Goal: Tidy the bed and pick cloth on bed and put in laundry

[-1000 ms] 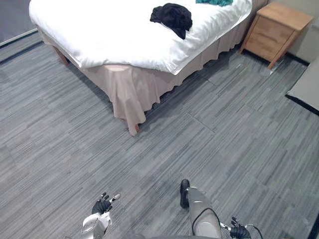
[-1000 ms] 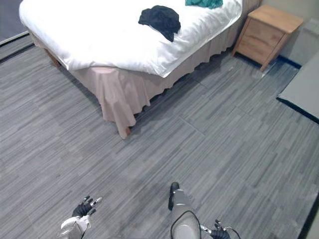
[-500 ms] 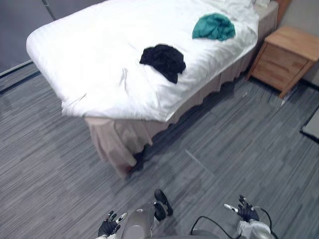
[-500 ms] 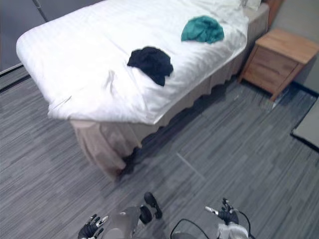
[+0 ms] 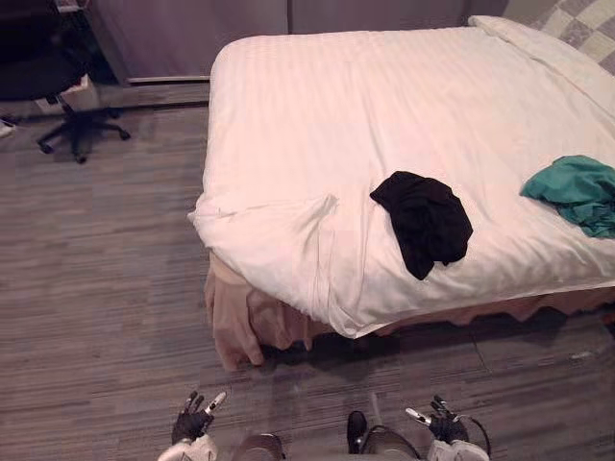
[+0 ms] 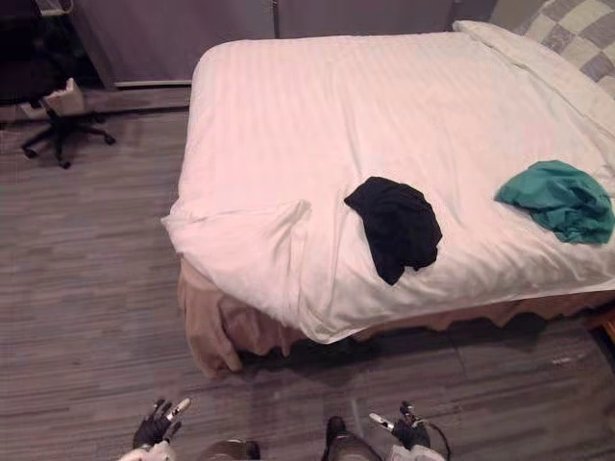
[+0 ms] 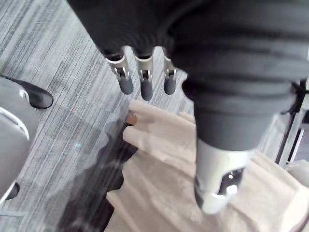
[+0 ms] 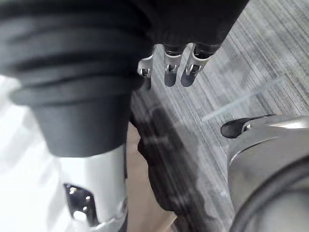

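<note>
Office chair: a dark office chair [image 5: 69,108] stands on the grey floor [image 5: 96,288] at the far left, well apart from the bed.
Left hand: the left hand [image 5: 192,424] hangs low over the floor near the foot corner of the bed, with its fingers straight and spread and nothing in its grasp.
Bed skirt: a beige bed skirt [image 5: 235,322] hangs down to the floor below the near corner.
Bed: the bed [image 5: 384,115] is covered by a white duvet [image 5: 288,240], which is folded and rumpled at that near corner.
Black cloth: the black cloth [image 5: 425,219] lies crumpled on the duvet, near the near edge.
Right hand: the right hand [image 5: 442,428] hangs low over the floor in front of the bed, with its fingers relaxed and holding nothing.
Teal cloth: the teal cloth [image 5: 577,192] lies bunched on the duvet at the far right, apart from the black cloth.
Count: 2 cloths are on the bed, both untouched by either hand.
</note>
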